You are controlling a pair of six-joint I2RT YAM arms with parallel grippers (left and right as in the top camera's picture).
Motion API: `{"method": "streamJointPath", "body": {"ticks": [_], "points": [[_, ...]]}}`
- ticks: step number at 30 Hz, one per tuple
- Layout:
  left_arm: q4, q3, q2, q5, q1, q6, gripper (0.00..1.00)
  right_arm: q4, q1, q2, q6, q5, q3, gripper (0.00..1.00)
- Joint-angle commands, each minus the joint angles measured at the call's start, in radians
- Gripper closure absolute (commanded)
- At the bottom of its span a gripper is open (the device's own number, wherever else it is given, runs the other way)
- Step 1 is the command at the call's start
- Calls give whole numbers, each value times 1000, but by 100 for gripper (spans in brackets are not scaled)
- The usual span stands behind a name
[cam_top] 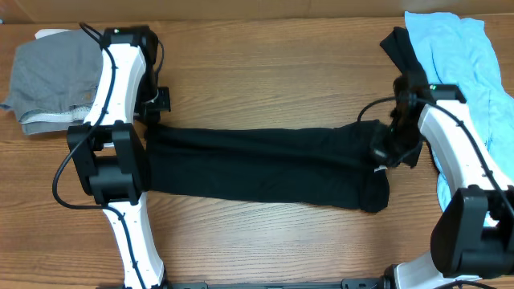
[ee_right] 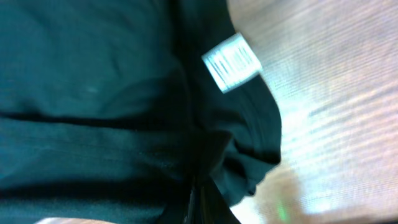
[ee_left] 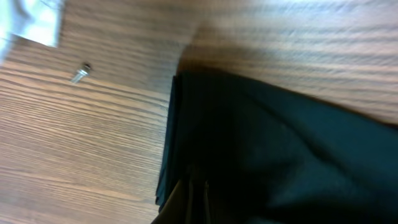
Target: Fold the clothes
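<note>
A long black garment [cam_top: 257, 164] lies stretched flat across the middle of the wooden table. My left gripper [cam_top: 151, 128] is at its left end; in the left wrist view the jaws [ee_left: 199, 199] are shut on the black fabric [ee_left: 280, 143] near its folded edge. My right gripper [cam_top: 387, 151] is at the bunched right end; in the right wrist view the jaws [ee_right: 200, 200] are shut on the dark fabric [ee_right: 93, 81], just below a white label [ee_right: 231, 62].
A folded grey garment [cam_top: 48, 76] lies at the back left. A light blue garment [cam_top: 466, 64] lies along the right side, with a dark piece [cam_top: 399, 46] beside it. A small screw [ee_left: 79, 73] lies on the wood left of the black cloth.
</note>
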Motion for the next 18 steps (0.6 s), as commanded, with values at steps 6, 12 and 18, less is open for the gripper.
{"method": "streamJointPath", "body": {"ticks": [6,12,18], "points": [[29,-78,-31,-31,10,24,43,3,-45,-8,7,14,-31,88],[1,-37,-32,-31,13,45,11,-48,-55,-10,-34,-6,27,45],[-84,130,-41,53,17,55,8,-160,-55,-48,-87,-51,194,27]]}}
